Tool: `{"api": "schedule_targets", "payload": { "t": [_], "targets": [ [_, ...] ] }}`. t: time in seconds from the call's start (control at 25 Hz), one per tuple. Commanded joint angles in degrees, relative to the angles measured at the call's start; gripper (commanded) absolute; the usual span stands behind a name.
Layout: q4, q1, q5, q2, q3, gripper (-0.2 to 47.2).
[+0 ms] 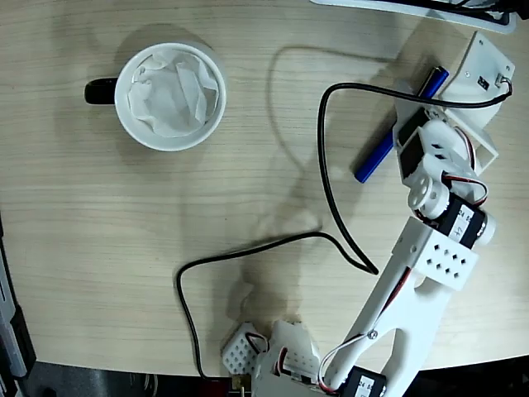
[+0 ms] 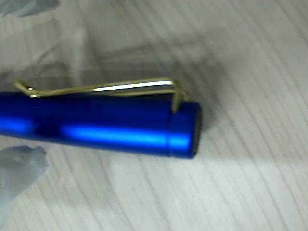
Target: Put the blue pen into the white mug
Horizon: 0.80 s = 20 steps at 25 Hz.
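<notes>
The blue pen (image 1: 374, 157) lies slanted on the wooden table at the upper right of the fixed view, its upper end (image 1: 435, 80) showing past the white gripper (image 1: 420, 106), which covers its middle. In the wrist view the pen (image 2: 110, 127) fills the frame, with its metal clip (image 2: 101, 87) on top and the cap end to the right. Blurred fingers (image 2: 19, 173) stand on both sides of it with a gap, so the gripper is open. The white mug (image 1: 121, 99), paper-lined and with a black handle (image 1: 100, 91), stands far off at the upper left.
A black cable (image 1: 324, 178) loops over the table from the gripper down to the arm's base (image 1: 281, 364). A white and dark object (image 1: 413, 7) lies along the top edge. The table's front edge runs along the bottom.
</notes>
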<state>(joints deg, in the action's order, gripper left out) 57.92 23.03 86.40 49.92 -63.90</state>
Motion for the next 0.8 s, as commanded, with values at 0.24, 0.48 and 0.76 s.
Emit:
{"api": "schedule_targets", "payload": {
  "t": [0.24, 0.48, 0.76],
  "targets": [
    [-1.2, 1.1, 1.0, -1.5, 2.6, 21.0],
    [-1.2, 0.9, 0.7, -2.3, 2.4, 12.3],
    [-1.2, 0.4, 0.7, -2.4, 2.4, 0.7]
  ]
}}
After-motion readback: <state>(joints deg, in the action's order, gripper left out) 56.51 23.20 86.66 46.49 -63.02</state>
